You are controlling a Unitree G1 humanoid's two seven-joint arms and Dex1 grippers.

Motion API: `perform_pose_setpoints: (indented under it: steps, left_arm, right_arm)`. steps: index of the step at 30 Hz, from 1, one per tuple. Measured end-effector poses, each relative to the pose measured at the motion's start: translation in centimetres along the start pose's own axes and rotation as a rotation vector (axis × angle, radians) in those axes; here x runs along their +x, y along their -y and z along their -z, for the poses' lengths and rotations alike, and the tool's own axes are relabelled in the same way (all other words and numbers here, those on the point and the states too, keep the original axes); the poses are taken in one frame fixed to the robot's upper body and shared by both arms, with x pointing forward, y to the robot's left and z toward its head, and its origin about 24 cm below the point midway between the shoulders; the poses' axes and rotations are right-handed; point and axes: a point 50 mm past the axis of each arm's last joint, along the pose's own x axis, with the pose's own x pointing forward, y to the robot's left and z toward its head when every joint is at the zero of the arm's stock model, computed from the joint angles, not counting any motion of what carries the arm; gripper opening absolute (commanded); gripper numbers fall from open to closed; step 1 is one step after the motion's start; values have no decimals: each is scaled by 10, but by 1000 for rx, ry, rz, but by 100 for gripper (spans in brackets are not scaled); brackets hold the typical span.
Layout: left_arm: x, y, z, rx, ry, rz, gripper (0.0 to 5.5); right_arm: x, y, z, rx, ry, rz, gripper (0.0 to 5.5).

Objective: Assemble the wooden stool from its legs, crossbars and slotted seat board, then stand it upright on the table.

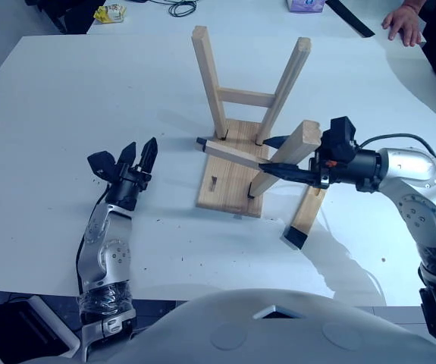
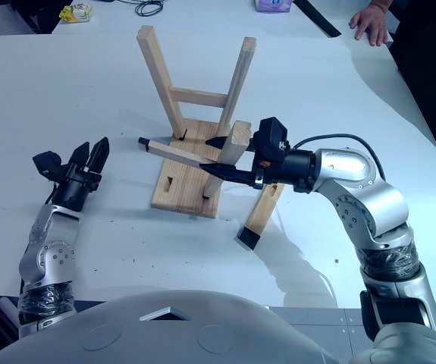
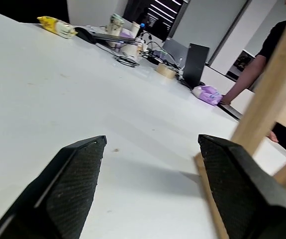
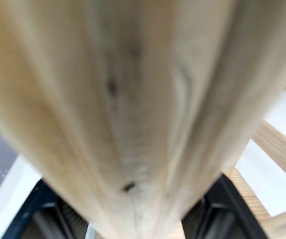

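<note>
About halfway, I'd say. The board (image 1: 229, 182) lies flat mid-surface (image 1: 66, 98), with two legs (image 1: 208, 76) and a crossbar (image 1: 246, 97) already slotted in and sticking up. The right claw (image 1: 268, 154) is clamped on a third leg (image 1: 297, 144), tilted over the board's near slots. A fourth leg (image 1: 306, 214) lies beside the board. The left claw (image 1: 143, 145) rests wide open and empty. Flipping it upright is still to do. At the far edge there are cables (image 1: 181, 7) and a yellow packet (image 1: 111, 11).

No legible text, labels or numbers anywhere.
</note>
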Motion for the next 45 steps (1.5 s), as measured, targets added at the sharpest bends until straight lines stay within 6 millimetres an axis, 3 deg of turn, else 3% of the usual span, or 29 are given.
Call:
perform_pose_setpoints:
  steps: [13, 18, 29, 37, 45]
  left_arm:
    - [10, 23, -4, -21, 19, 51, 343]
    - [12, 31, -5, -24, 23, 76, 343]
    - [14, 33, -8, -27, 36, 85, 343]
    - [19, 34, -9, -29, 41, 95, 343]
    - [20, 29, -15, -26, 57, 86, 343]
  right_arm:
    - [12, 4, 11, 42, 31, 28, 205]
    - [18, 4, 11, -6, -33, 6, 205]
    - [24, 10, 4, -67, -111, -63, 205]
    - [15, 33, 8, -68, -116, -144, 205]
    - [2, 34, 6, -78, -139, -188, 205]
